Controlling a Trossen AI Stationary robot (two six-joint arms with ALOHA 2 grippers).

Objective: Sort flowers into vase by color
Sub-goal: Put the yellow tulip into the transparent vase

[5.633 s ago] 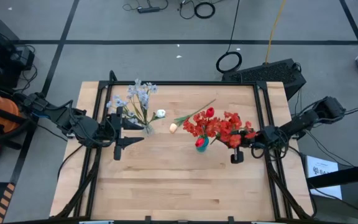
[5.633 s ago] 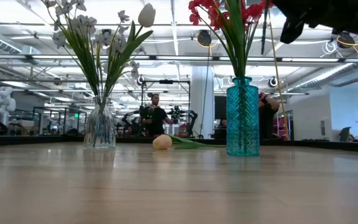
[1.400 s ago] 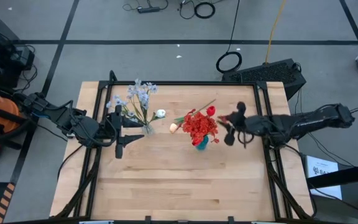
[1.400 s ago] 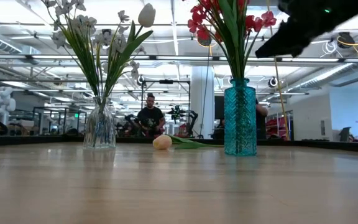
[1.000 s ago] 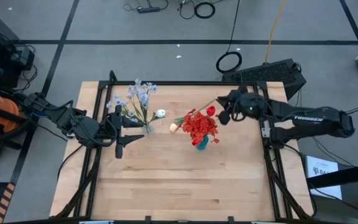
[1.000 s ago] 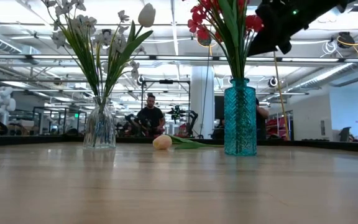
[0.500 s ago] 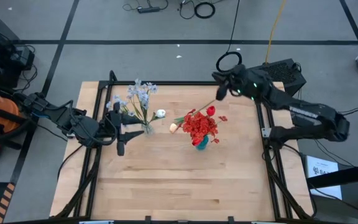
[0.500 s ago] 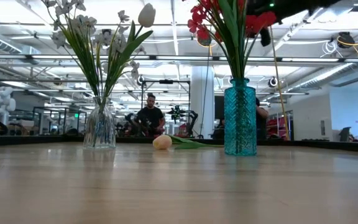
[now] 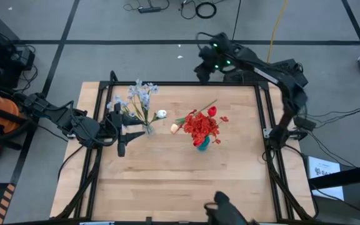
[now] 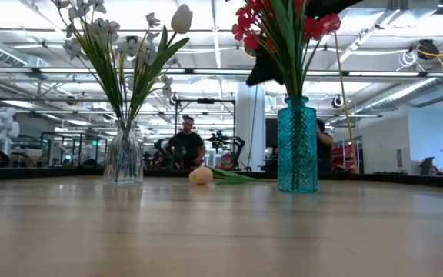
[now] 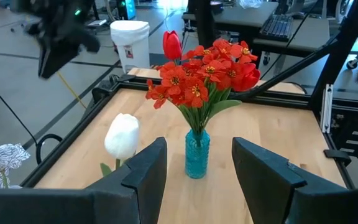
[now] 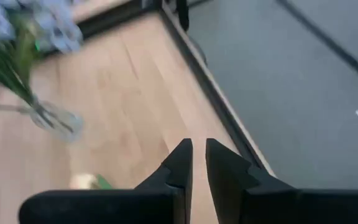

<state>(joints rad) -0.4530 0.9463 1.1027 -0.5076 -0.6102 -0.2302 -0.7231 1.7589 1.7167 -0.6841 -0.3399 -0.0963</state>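
Over on the left, the left gripper (image 9: 121,129) is hovering high above the table (image 9: 167,181), its fingers (image 11: 146,171) standing wide apart with nothing between them, pointing toward the middle of the table. Just beside it, the clear vase (image 9: 149,129) is standing upright, holding the pale blue-white sprays (image 9: 139,95) and a white bud (image 9: 161,114) on green stems.

Moving toward the centre, a cream bud (image 9: 174,127) is lying flat on the wood between the two vases, its green stem (image 9: 199,110) stretching away toward the far edge. In the low view that bud (image 10: 201,175) is resting on the tabletop, apart from both vases.

Next, the teal vase (image 10: 298,145) is standing upright, packed with red flowers (image 9: 202,127); one red rosebud (image 11: 172,45) is rising above the cluster.

Farther right and at the back, the right gripper (image 9: 202,70) is hanging high over the table's far edge, well apart from the flowers. Its fingers (image 12: 178,163) are nearly together, only a slim gap between them, gripping nothing.
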